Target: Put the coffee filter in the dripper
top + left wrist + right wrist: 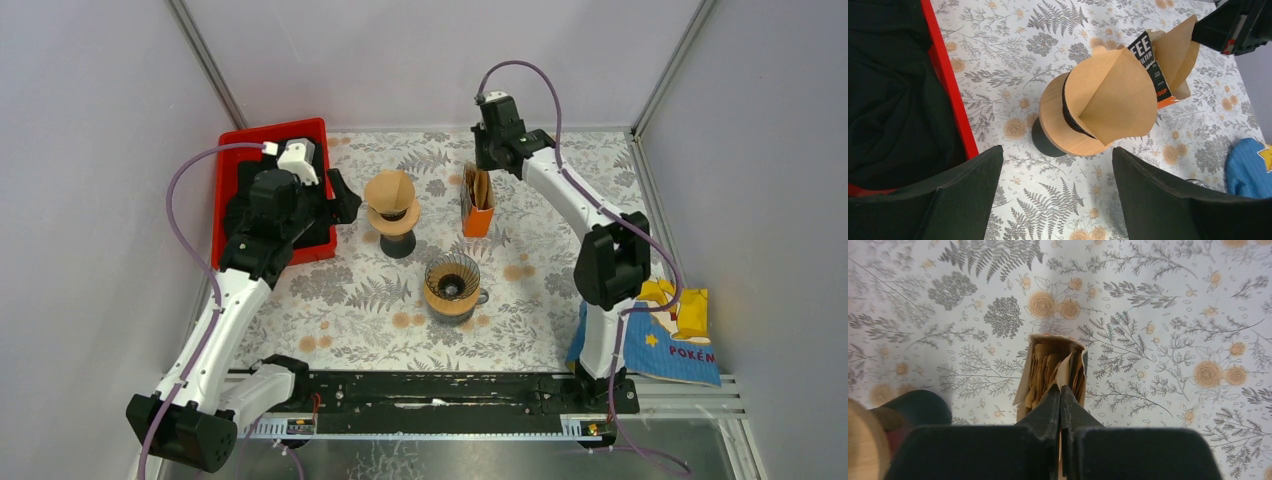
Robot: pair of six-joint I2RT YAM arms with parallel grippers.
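Note:
A wooden-collared dripper on a black stand holds an opened brown filter near the table's middle. A second dripper, wire-ribbed and without paper, sits on a glass cup nearer the arms. The orange filter box stands right of the first dripper, full of brown filters. My right gripper hangs over the box, shut on the pale top edge of one coffee filter. In the overhead view the right gripper is at the box's mouth. My left gripper is open just left of the first dripper, holding nothing.
A red tray with dark contents lies at the far left under my left wrist. A blue printed bag lies at the near right by the right arm's base. Walls close in the table at the back and on both sides.

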